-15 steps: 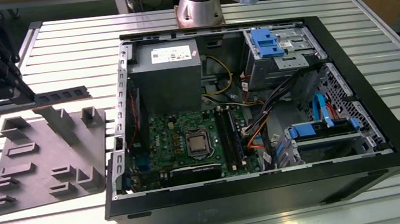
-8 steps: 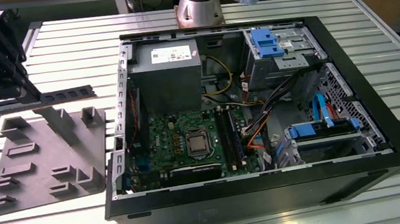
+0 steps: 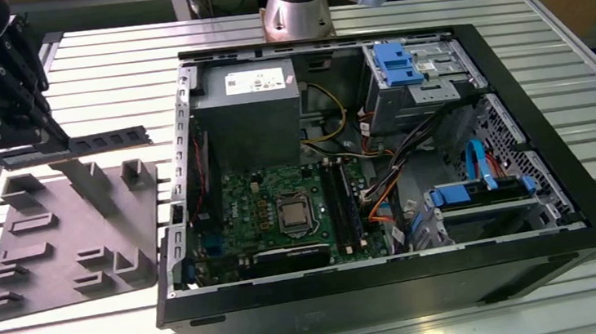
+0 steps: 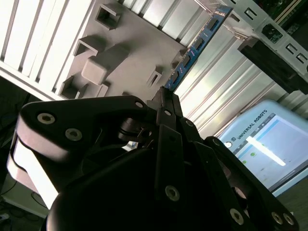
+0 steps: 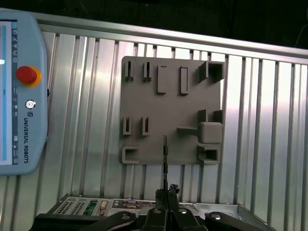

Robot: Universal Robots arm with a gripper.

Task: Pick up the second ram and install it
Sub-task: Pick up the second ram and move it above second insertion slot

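The tray (image 3: pixel 55 264) lies on the table (image 3: pixel 113 62), at the exterior view's left of the open case (image 3: pixel 397 289). Above the tray's far edge the gripper (image 3: pixel 59 147) clasps the ram (image 3: pixel 109 141), which juts level towards the case. Inside the case, the motherboard (image 3: pixel 268 194) lies before the power supply (image 3: pixel 246 106). The arm's base (image 3: pixel 299 7) stands behind the case.
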